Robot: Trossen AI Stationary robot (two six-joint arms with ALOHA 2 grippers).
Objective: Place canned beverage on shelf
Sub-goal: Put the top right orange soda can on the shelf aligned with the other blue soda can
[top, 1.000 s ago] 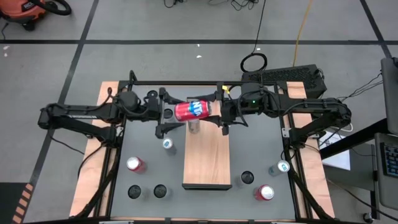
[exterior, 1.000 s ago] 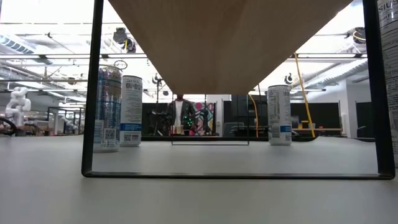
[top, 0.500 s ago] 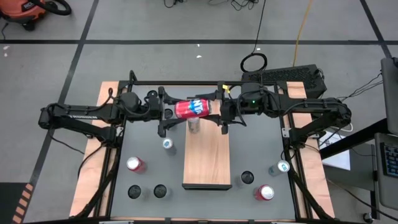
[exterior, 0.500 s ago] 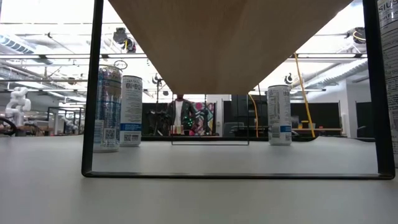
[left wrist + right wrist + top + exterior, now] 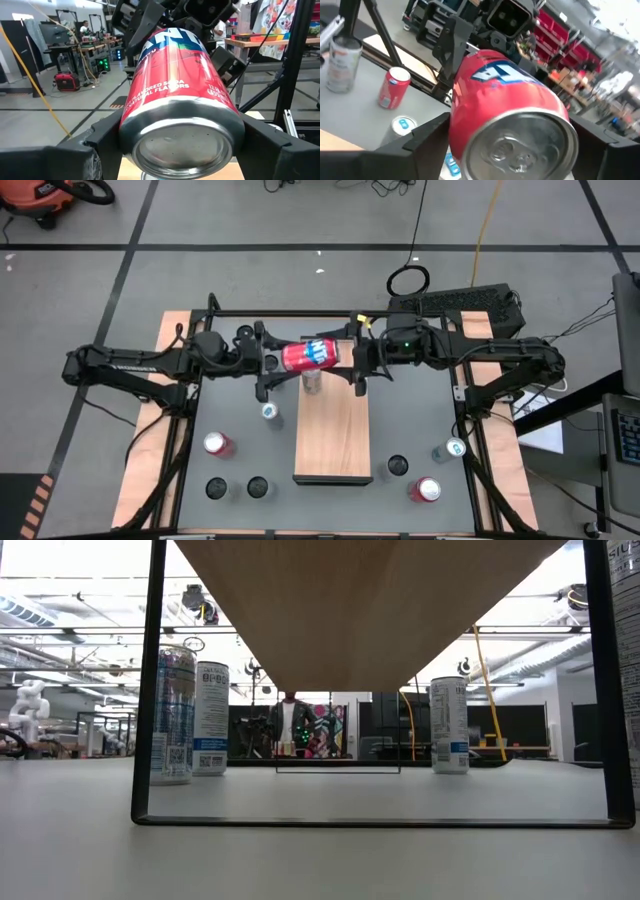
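A red beverage can point(image 5: 311, 355) lies on its side in the air above the far end of the shelf point(image 5: 333, 442), a wood-grain board on a dark frame. My left gripper point(image 5: 279, 361) comes from the left and is shut on the can's bottom end point(image 5: 182, 145). My right gripper point(image 5: 349, 355) faces it from the right. Its open fingers stand on either side of the can's lid end point(image 5: 520, 142). A silver can point(image 5: 313, 383) stands upright on the shelf's far end, just below the red can. My left gripper pinches the red can's side wall at its bottom end point(image 5: 131, 131) between its two fingers. The fingers reach in level from the table's left and lie along the can. The can lies roughly level, lifted clear of the shelf and the silver can.
Red cans point(image 5: 218, 444) point(image 5: 425, 490), blue-and-silver cans point(image 5: 270, 412) point(image 5: 452, 449) and dark-topped cans point(image 5: 216, 488) point(image 5: 258, 488) point(image 5: 397, 466) stand on the grey tabletop around the shelf. In the low view the shelf's underside point(image 5: 370, 610) spans overhead between dark legs point(image 5: 148, 690).
The red can has tilted slightly between the two grippers, its right end shifting a little toward the far edge. Both arms stay in place above the shelf's far end.
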